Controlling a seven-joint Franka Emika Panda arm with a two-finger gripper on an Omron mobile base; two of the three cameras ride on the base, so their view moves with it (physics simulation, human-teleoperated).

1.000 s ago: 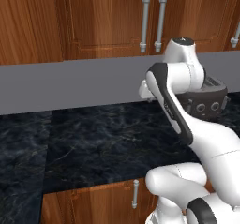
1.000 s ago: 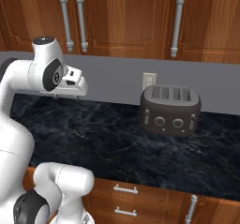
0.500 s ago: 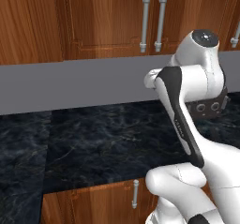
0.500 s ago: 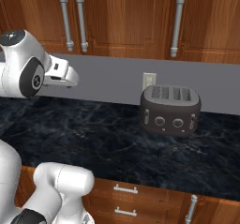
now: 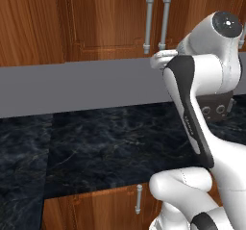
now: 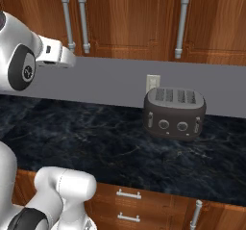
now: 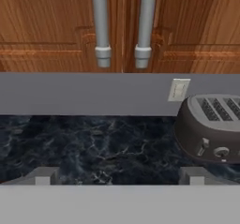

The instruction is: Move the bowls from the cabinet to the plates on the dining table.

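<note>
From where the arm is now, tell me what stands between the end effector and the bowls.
The cabinet's two doors are shut, handles side by side, so no bowl is visible; they are the barrier. The open end effector faces them above the counter, with nothing else between. The toaster sits off to the side.

Grey backsplash (image 6: 105, 82), black marble counter (image 6: 96, 142), dark toaster (image 6: 175, 112).

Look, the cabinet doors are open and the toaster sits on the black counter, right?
Not quite. The cabinet doors are closed, their two silver handles side by side, as the hand view shows. The toaster does sit on the black counter.
</note>
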